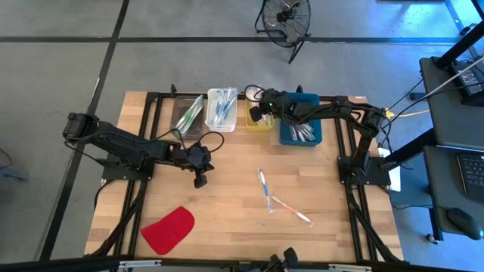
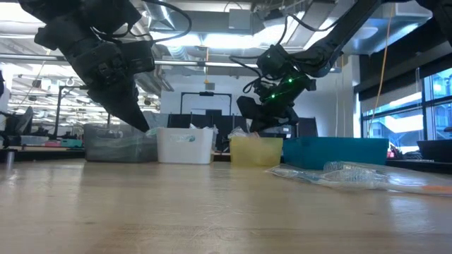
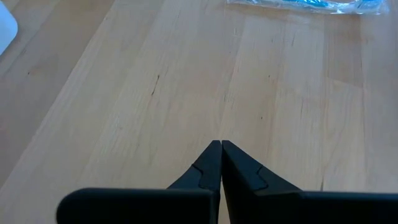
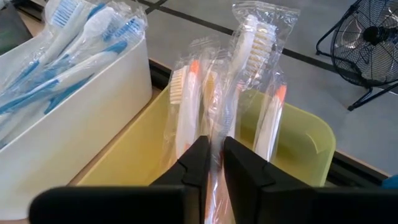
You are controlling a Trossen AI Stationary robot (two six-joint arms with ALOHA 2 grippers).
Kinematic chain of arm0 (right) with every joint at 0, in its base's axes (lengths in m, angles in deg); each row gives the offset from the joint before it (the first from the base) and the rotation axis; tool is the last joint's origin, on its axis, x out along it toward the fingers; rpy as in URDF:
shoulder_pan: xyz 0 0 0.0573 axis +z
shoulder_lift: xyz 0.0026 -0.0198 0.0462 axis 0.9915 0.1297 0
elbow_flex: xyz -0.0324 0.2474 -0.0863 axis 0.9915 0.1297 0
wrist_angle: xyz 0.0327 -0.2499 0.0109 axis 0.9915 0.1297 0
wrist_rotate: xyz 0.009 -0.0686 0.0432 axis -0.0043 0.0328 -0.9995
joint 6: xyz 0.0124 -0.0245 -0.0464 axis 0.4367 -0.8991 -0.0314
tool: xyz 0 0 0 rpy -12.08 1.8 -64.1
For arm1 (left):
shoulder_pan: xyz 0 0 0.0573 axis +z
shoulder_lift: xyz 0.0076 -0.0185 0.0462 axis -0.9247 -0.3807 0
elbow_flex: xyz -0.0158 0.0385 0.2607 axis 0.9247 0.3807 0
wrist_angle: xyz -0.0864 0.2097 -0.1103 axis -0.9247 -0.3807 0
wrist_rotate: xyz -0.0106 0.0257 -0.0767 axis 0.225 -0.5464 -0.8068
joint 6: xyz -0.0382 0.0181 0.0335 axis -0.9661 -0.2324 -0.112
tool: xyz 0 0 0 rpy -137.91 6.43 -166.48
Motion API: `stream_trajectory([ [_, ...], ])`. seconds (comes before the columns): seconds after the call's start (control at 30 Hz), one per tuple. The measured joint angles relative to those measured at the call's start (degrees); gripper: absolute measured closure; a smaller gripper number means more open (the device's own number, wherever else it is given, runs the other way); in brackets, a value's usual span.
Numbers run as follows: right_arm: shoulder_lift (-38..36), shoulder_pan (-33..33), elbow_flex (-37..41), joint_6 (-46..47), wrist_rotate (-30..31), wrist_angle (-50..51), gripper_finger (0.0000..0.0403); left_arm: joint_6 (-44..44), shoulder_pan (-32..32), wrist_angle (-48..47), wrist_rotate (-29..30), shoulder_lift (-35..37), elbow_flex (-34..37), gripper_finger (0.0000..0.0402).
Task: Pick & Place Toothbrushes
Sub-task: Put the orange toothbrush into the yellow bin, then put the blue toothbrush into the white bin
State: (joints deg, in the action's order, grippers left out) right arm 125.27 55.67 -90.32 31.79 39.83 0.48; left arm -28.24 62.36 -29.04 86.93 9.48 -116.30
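A: Start with the big pieces. What is on the table (image 1: 242,227)?

B: Four bins along the far edge: a grey bin (image 1: 187,115), a white bin (image 1: 221,108) of blue toothbrushes, a yellow bin (image 1: 259,119) and a blue bin (image 1: 300,130). Two wrapped toothbrushes (image 1: 265,190) lie loose on the wood near the middle, well apart from the bins, one blue and one orange-pink (image 1: 293,211). A flat red piece (image 1: 168,230) sits near the front edge.

A: And the arms?

B: The right gripper (image 4: 214,163) hangs over the yellow bin (image 4: 311,134). Its fingers stand a narrow slit apart with the film of a wrapped orange toothbrush (image 4: 214,87) between them; I judge it a light pinch or a release just starting, and I cannot tell which. The left gripper (image 3: 221,163) hovers over bare wood left of centre, fingers pressed together, holding nothing.

A: How will these things handle?

B: Very light, I think. A stiff plastic stick inside loose, crinkly clear film. The film looks slick and can slide over the handle, so a pinch on wrapper alone may slip or let the brush swing.

A: Where to take hold, then?

B: Across the middle of the handle, where the stick is firm beneath the film, not at the bristle end or the empty wrapper tails. For the loose ones lying flat, close across the narrow width.
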Motion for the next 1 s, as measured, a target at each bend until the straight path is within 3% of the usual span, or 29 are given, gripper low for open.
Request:
stream_trajectory([
  [0.27, -0.1, 0.0, 0.0, 0.0, -1.7, 0.2, 0.0292, 0.0, 0.0, -0.1, 0.0, 0.0, 0.0, 0.0398],
  [0.57, -5.3, 0.3, 0.0, 0.6, -4.9, 9.0, 0.0217, 0.0, 0.0, -0.1, 0.0, 0.0, 0.0, 0.0397],
  [0.77, -10.4, 3.7, 0.0, 0.0, -4.7, 17.7, 0.0215, 0.0, 0.0, -0.1, 0.0, 0.0, 0.0, 0.0397],
  [1.0, -12.6, 11.4, 0.0, 1.5, -4.5, 23.5, 0.0243, 0.0, 0.0, -0.7, 0.0, 0.0, 0.0, 0.0397],
])
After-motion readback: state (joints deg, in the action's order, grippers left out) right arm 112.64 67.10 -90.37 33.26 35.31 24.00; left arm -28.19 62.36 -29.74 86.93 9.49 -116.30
